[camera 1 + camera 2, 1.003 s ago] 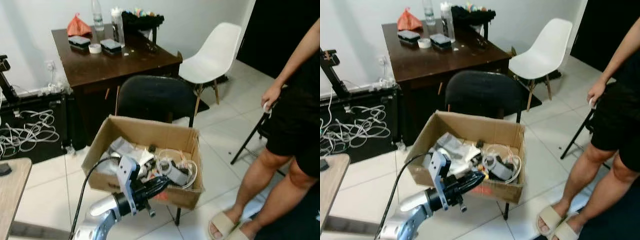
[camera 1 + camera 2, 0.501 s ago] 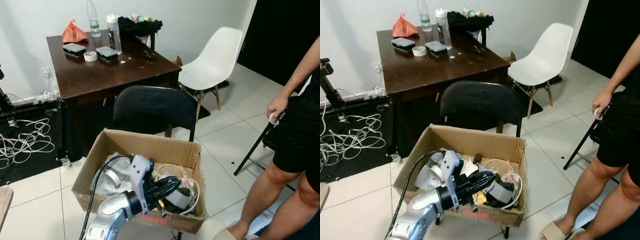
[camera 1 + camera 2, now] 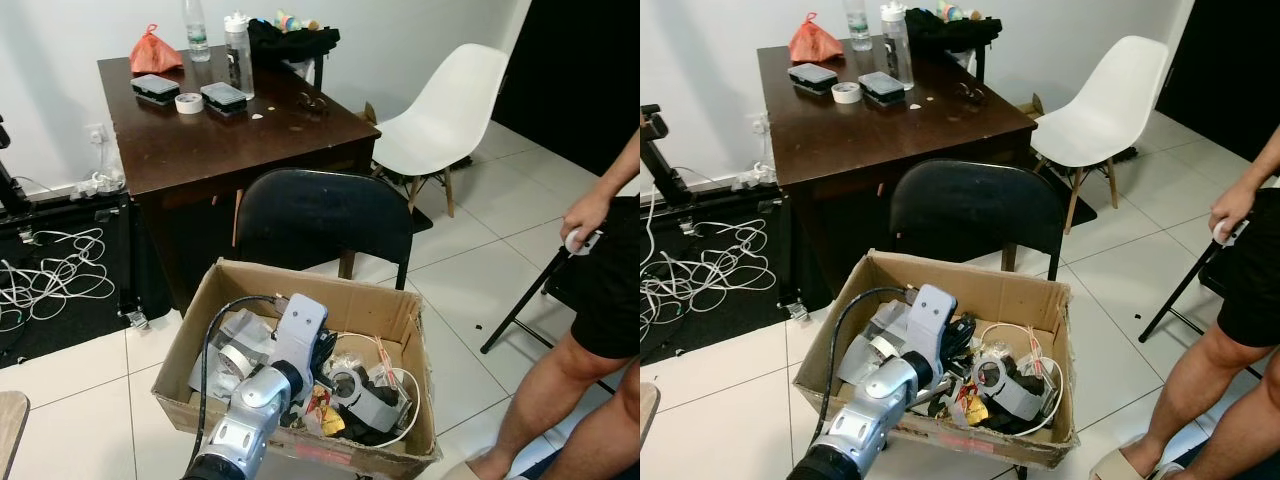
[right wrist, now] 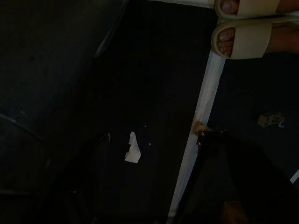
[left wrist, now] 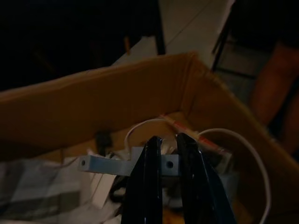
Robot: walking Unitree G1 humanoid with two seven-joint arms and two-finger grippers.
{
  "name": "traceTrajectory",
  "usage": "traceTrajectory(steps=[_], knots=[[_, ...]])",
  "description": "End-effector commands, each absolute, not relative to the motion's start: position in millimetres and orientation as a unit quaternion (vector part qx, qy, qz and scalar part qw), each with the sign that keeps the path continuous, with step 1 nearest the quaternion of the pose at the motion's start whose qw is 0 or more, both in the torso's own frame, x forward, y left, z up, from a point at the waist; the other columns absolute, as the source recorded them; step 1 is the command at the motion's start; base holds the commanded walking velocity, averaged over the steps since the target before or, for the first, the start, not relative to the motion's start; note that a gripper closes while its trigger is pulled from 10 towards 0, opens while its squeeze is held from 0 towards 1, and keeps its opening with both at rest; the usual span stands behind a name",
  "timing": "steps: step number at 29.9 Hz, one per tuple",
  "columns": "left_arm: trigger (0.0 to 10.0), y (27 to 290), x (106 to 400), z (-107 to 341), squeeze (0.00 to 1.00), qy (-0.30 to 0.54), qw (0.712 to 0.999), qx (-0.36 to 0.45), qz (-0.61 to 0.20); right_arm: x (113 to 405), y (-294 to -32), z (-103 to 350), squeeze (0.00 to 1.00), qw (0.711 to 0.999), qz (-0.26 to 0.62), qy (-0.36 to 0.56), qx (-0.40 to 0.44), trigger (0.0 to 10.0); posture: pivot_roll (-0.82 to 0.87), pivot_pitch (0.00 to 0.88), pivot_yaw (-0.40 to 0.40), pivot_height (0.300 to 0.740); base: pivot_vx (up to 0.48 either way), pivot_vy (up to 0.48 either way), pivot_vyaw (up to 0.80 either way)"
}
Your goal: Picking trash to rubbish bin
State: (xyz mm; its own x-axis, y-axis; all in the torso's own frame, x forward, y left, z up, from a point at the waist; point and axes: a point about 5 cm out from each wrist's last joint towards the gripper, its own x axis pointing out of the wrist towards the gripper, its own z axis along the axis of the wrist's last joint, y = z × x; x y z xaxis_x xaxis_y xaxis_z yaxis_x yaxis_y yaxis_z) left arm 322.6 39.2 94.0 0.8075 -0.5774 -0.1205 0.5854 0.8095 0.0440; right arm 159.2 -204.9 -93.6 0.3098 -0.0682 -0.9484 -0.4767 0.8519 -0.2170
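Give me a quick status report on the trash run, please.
Left gripper inside the cardboard box, fingers nearly shut, nothing visibly held. Right arm idle, aimed at dark floor; white scrap lying there. Person standing right of box.

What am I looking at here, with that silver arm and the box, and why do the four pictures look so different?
It is a walking household robot. Two pictures come from cameras in its head, looking down; the other two come from cameras on its wrists. The silver left arm reaches into an open brown cardboard box of white cables and scrap, resting on a black chair. The left gripper, two long black fingers nearly together, seems to hold nothing; a pale grey bracket lies just beyond. The dark wrist picture looks from the idle right arm at the floor: a white paper scrap and a person's beige sandals. Behind stands a dark wooden table.
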Motion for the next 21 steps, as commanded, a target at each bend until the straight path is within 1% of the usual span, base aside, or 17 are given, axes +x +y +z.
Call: traceTrajectory(steps=[1, 6, 7, 12, 18, 19, 21], knots=[[10.0, 34, 321, 88, 0.0, 0.058, 0.951, 0.048, -0.299, 150, -190, -99, 0.0, 0.772, 0.152, 0.579, -0.216, 10.0, -0.1, 0.187, 0.047, 0.74, 0.0, 0.0, 0.0], [10.0, 33, 323, 86, 0.0, 0.059, 0.956, 0.052, -0.284, 150, -189, -100, 0.0, 0.771, 0.152, 0.579, -0.216, 10.0, -0.1, 0.188, 0.048, 0.74, 0.0, 0.0, 0.0], [10.0, 31, 322, 85, 1.0, 0.062, 0.955, 0.048, -0.287, 150, -189, -100, 0.0, 0.771, 0.152, 0.579, -0.216, 10.0, -0.1, 0.189, 0.05, 0.74, 0.0, 0.0, 0.0], [10.0, 24, 319, 83, 1.0, 0.06, 0.949, 0.043, -0.307, 150, -189, -100, 0.0, 0.771, 0.153, 0.579, -0.215, 10.0, -0.09, 0.188, 0.052, 0.74, 0.0, 0.0, 0.0], [10.0, 23, 319, 84, 1.0, 0.055, 0.951, 0.025, -0.304, 150, -188, -100, 0.0, 0.772, 0.154, 0.578, -0.214, 10.0, -0.09, 0.187, 0.053, 0.74, 0.0, 0.0, 0.0], [10.0, 23, 320, 85, 1.0, 0.054, 0.952, 0.015, -0.3, 150, -188, -100, 0.0, 0.772, 0.154, 0.578, -0.214, 10.0, -0.09, 0.187, 0.053, 0.74, 0.0, 0.0, 0.0], [10.0, 25, 322, 89, 1.0, 0.056, 0.951, -0.037, -0.302, 150, -188, -100, 0.0, 0.772, 0.154, 0.578, -0.214, 10.0, -0.09, 0.189, 0.052, 0.74, 0.0, 0.0, 0.0]])
